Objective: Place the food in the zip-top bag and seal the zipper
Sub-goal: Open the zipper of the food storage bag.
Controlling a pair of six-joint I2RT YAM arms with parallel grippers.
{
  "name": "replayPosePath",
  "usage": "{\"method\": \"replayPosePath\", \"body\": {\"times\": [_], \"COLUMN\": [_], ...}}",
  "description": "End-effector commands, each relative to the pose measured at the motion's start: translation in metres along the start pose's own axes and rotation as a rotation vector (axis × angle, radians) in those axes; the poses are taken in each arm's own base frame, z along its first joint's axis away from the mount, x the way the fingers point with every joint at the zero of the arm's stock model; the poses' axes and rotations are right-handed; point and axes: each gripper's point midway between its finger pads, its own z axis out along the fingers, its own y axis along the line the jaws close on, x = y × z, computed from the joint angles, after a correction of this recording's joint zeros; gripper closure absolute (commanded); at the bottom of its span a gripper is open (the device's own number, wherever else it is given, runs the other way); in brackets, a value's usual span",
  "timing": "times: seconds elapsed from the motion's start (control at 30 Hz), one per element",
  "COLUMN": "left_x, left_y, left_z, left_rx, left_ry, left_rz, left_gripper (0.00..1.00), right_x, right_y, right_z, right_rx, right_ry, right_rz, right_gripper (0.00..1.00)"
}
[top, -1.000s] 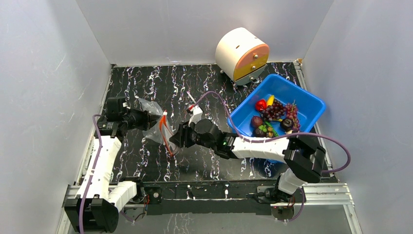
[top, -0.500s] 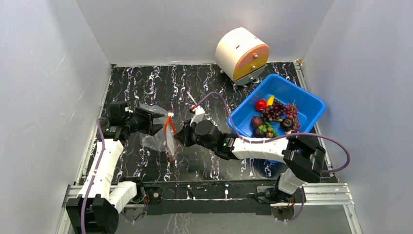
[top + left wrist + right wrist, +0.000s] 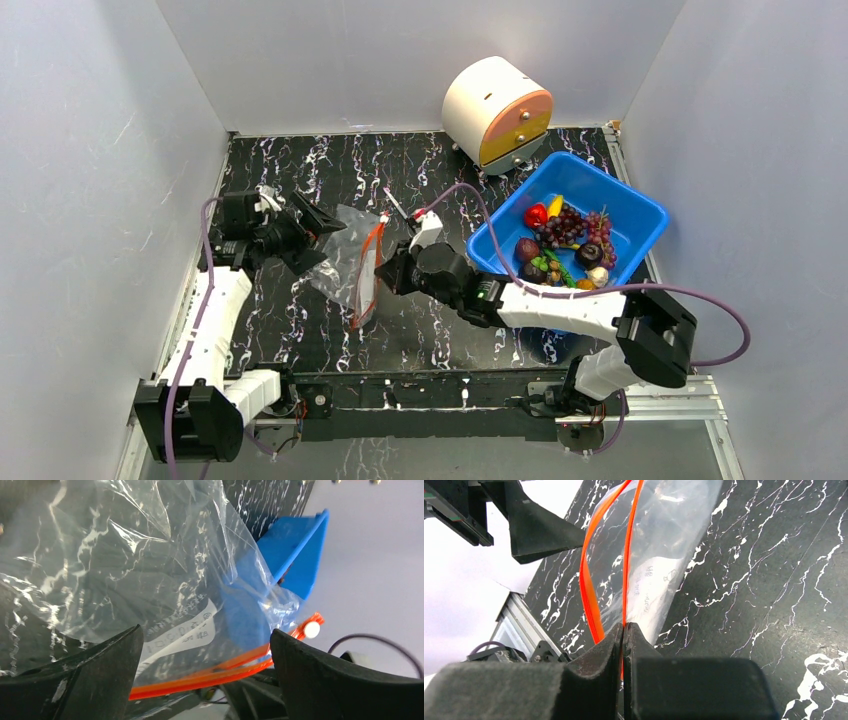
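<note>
The clear zip-top bag [image 3: 345,250] is held up above mid-table between the two grippers, its white label [image 3: 185,630] facing the left wrist camera. Its red-orange zipper [image 3: 370,268] is parted into two strips [image 3: 589,580]. My right gripper [image 3: 384,272] is shut on one of those strips [image 3: 626,555]. To the bag's left, my left gripper [image 3: 318,242] stands wide open, its fingers [image 3: 95,675] on either side of the bag's near end and not pressing it. The food sits in the blue bin: grapes [image 3: 566,228], a red fruit [image 3: 536,215] and a yellow banana [image 3: 555,205].
The blue bin [image 3: 640,205] stands at the right, holding more dark fruit. A white round container with an orange face [image 3: 497,110] is at the back. A thin whitish stick with a dark end lies just behind the bag. Grey walls enclose the table.
My left gripper has opened and let go of the bag. The right gripper has shut on a zipper strip and shifted the bag a little to the right.
</note>
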Motion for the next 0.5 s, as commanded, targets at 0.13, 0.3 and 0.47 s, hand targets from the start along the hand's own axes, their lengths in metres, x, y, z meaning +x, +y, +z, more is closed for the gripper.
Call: {"method": "replayPosePath", "body": {"times": [0.13,0.3,0.47], "left_x": [0.028,0.046,0.051], "left_y": [-0.021,-0.021,-0.019], "left_z": [-0.024,-0.028,-0.03], "left_rx": [0.202,0.285,0.292], "left_ry": [0.111,0.133,0.123], "left_rz": [0.428,0.441,0.466], "left_gripper": [0.1,0.19,0.28], "right_x": [-0.027,-0.031,-0.036], "right_y": [0.002,0.0,-0.004], "right_z": [-0.011,-0.016,-0.022], "right_rx": [-0.039,-0.057,-0.07], "right_ry": [0.007,0.026,0.039], "right_rz": [0.27,0.344,0.389], "right_gripper": [1.0,1.0,1.0]}}
